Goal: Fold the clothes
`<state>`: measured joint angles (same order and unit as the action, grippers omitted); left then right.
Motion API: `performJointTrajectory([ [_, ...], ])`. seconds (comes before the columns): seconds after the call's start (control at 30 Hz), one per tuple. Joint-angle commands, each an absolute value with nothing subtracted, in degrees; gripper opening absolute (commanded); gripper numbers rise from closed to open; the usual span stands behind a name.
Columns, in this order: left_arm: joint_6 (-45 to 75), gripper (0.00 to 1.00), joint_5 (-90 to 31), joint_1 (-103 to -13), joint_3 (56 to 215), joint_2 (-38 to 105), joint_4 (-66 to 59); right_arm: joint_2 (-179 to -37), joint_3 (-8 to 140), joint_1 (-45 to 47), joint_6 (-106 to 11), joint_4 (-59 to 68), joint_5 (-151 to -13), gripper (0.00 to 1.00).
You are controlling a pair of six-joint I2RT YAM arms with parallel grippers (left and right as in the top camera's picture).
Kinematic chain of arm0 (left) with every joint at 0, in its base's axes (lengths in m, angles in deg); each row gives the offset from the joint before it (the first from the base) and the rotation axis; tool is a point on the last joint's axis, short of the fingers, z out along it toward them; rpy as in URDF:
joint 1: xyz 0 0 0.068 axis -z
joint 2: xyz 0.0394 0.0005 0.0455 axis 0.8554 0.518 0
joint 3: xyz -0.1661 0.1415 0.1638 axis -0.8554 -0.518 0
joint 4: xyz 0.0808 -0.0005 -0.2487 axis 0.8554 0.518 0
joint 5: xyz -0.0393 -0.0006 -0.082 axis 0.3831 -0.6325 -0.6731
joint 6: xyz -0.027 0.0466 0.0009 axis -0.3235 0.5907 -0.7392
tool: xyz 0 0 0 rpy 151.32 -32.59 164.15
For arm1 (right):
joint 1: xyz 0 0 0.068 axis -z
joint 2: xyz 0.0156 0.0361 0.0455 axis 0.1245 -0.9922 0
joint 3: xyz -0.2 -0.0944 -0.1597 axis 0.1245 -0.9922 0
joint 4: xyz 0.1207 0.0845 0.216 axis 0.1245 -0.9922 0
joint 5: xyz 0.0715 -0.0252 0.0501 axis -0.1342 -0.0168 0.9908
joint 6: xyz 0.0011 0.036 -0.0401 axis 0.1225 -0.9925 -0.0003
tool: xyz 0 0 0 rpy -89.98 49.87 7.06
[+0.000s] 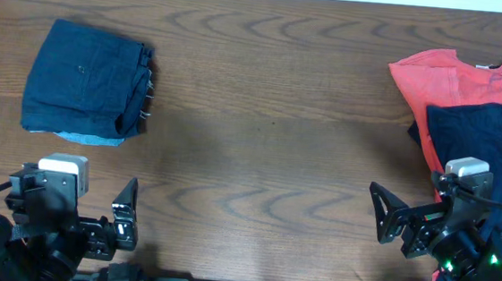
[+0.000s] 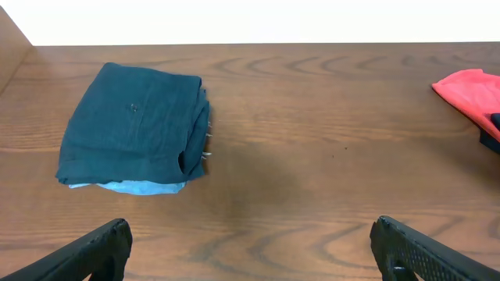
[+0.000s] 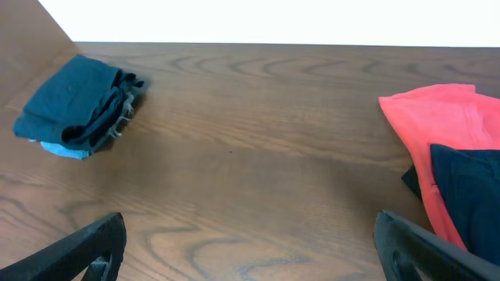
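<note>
Sitting folded at left: navy stack [image 1: 85, 78] over light-blue piece [image 1: 76, 136]. Coral T-shirt [image 1: 426, 78], navy garment [image 1: 489, 132] await at right. Both jaws wide open, empty.

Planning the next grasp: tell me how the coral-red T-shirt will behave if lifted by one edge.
Likely floppy: the coral-red T-shirt lies flat and rumpled, so it should drape and sag. The navy garment overlaps it, so a pull may drag that along. Pushed, it would probably bunch rather than slide.
</note>
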<state>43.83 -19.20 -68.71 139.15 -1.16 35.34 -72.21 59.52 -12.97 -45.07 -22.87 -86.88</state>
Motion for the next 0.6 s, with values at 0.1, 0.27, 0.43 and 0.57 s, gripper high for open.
performJointTrajectory([
  [0.1, 42.9, 0.98, -18.5, -68.5, 139.2, -1.1, 35.5, -72.1, 59.9, -13.4, -41.5, -23.5, -90.5, 0.99],
  [0.27, 42.9, 0.98, -18.5, -68.5, 139.2, -1.1, 35.5, -71.5, 57.1, -11.9, -32.8, -18.7, -97.6, 0.99],
  [0.43, 42.9, 0.98, -18.5, -68.5, 139.2, -1.1, 35.5, -66.5, 45.3, -3.0, -26.9, -2.3, -92.8, 0.99],
  [0.57, 42.9, 0.98, -18.5, -68.5, 139.2, -1.1, 35.5, -58.8, 32.7, 3.6, -27.0, 9.7, -85.2, 0.99],
])
